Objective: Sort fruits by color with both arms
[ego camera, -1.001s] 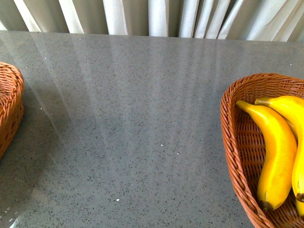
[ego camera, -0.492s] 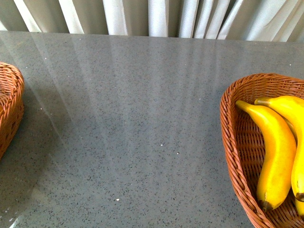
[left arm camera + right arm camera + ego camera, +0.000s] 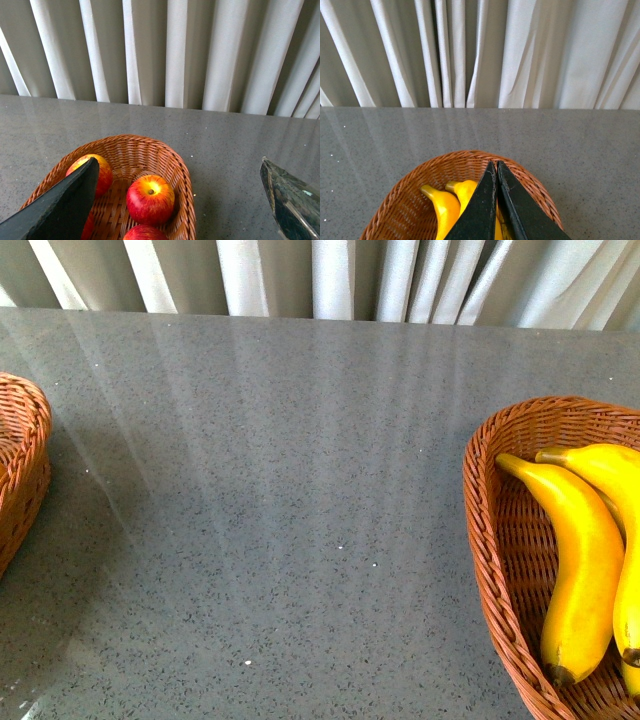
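Observation:
In the left wrist view, red apples with yellow streaks lie in a brown wicker basket [image 3: 172, 160]: one in the middle [image 3: 150, 199], one [image 3: 102, 172] partly behind a finger, one [image 3: 145, 233] at the frame edge. My left gripper [image 3: 179, 161] is open and empty above that basket's end, with its fingers [image 3: 60, 210] wide apart. In the right wrist view, my right gripper [image 3: 495, 164] is shut and empty above the yellow bananas [image 3: 445, 210] in another wicker basket [image 3: 405, 185]. The front view shows the bananas [image 3: 580, 560] but no arms.
The grey speckled table [image 3: 280, 490] lies between the banana basket [image 3: 490, 540] at the right and the apple basket's edge [image 3: 25, 455] at the far left. White curtains [image 3: 330, 275] hang behind the table's far edge.

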Motion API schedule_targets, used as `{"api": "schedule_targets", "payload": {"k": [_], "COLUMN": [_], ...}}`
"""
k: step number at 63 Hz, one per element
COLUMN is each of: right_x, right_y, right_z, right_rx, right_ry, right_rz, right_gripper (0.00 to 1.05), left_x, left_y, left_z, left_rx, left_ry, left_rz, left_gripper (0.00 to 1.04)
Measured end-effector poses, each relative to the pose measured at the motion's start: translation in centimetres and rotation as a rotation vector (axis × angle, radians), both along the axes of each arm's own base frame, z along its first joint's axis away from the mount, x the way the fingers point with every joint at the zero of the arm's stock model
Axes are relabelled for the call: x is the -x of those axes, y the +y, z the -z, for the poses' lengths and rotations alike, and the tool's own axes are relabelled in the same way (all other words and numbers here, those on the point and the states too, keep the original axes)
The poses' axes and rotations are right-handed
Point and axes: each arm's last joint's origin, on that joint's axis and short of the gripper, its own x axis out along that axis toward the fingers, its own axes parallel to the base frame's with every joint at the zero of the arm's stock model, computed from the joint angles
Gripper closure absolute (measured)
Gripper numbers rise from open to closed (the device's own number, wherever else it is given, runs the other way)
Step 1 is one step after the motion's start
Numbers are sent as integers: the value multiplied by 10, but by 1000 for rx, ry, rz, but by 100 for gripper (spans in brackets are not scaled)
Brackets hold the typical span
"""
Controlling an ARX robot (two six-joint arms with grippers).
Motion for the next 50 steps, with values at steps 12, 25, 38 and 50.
{"api": "schedule_targets", "payload": {"k": [12,25,38,50], "right_x": [6,12,17,24], "right_y": [0,0,0,0], "right_z": [-1,-1,-1,3], "right_rx": [0,0,0,0], "right_ry": [-6,-5,-5,26], "right_rz": [0,0,0,-5], "right_gripper": [103,103,103,103], "left_x": [0,0,0,0], "left_y": [0,0,0,0], "left_z": [0,0,0,0], "left_rx": [0,0,0,0], "left_ry": [0,0,0,0], "left_rz": [0,0,0,0], "left_gripper": [9,9,9,9]}}
